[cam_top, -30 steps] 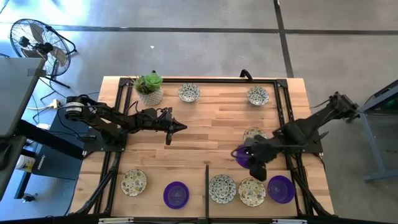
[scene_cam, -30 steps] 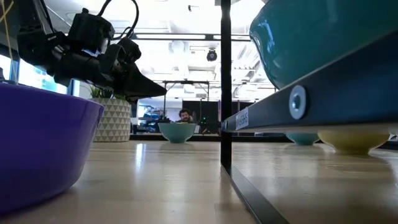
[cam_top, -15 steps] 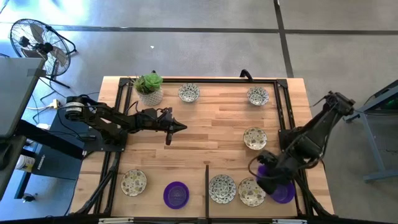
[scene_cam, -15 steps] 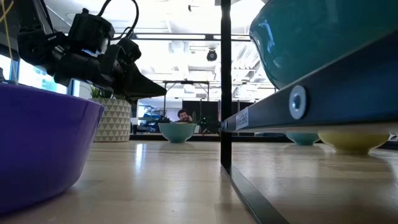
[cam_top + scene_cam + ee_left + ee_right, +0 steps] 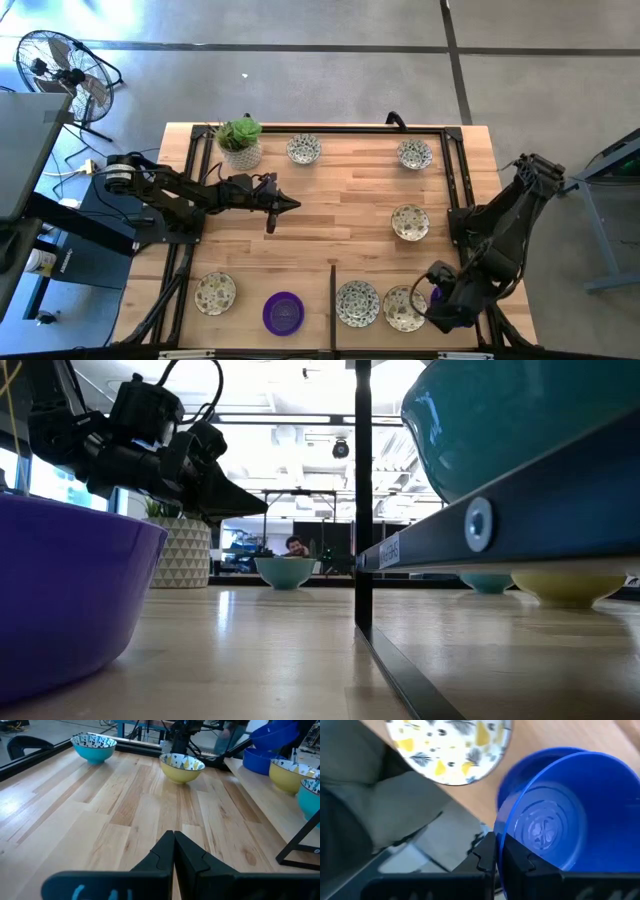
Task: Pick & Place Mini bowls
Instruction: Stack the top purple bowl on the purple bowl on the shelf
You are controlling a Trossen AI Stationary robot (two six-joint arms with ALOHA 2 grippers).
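Note:
My right gripper is over the table's near right corner, shut on a glossy purple mini bowl. From above only a sliver of this bowl shows under the arm. Right behind it in the right wrist view is the rim of a second purple bowl, beside a speckled bowl. My left gripper hangs shut over the table's middle, holding nothing, its fingers together. More speckled bowls and a purple one rest on their bases. My right gripper pinches the purple bowl by its rim, one finger inside the bowl and one outside. The fingers come at it from above. The bowl sits over the second purple bowl; whether the two touch I cannot tell.
A pale pot with a green plant stands at the far left corner. A black frame rims the table and sends a bar in from the near edge. In the low view a purple bowl fills the near left.
My right gripper has carried the purple bowl from beside the right-hand speckled bowl toward the table's near right corner, ending over the purple bowl that stood there. That speckled bowl now shows whole.

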